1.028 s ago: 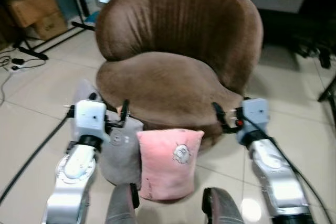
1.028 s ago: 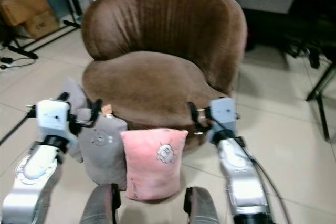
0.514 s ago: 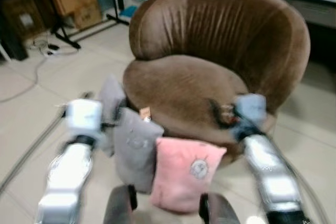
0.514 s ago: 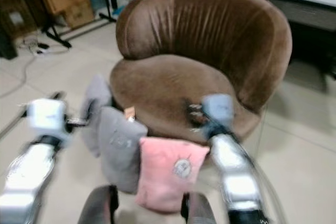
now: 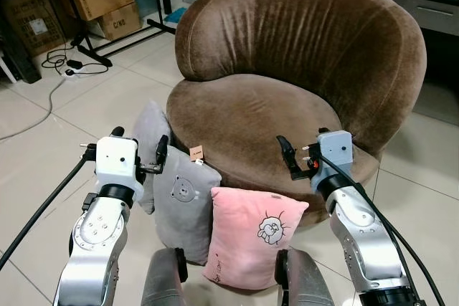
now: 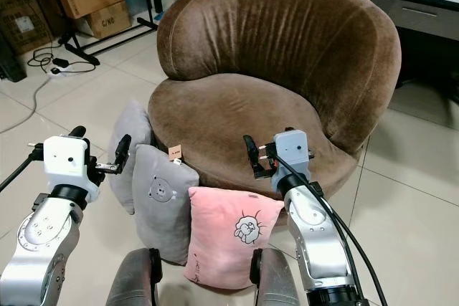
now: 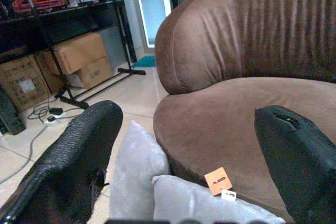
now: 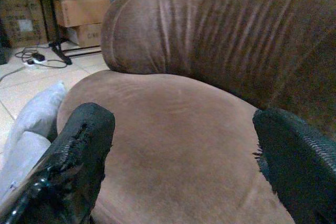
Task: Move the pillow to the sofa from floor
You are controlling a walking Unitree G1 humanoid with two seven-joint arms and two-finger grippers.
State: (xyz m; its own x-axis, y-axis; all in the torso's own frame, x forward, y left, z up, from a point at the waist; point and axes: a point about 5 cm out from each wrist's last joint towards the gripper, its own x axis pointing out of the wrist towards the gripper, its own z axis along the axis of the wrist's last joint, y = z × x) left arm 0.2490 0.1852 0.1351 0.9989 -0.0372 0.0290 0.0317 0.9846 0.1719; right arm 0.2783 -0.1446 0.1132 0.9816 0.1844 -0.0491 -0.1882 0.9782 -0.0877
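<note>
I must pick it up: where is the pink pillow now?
The pink pillow stands on the floor against the brown sofa front, right of the grey pillow.

Two brown cardboard boxes [image 5: 100,1] sit at the far left on the pale tiled floor [image 5: 43,148], one stacked on the other, beside a black metal stand [image 5: 118,30] whose legs splay across the tiles. Another cardboard box [image 5: 32,19] stands just left of them. A white power strip with black cables [image 5: 68,69] lies near the stand's foot. A grey bench with a drawer [image 5: 430,5] runs along the far right.
</note>
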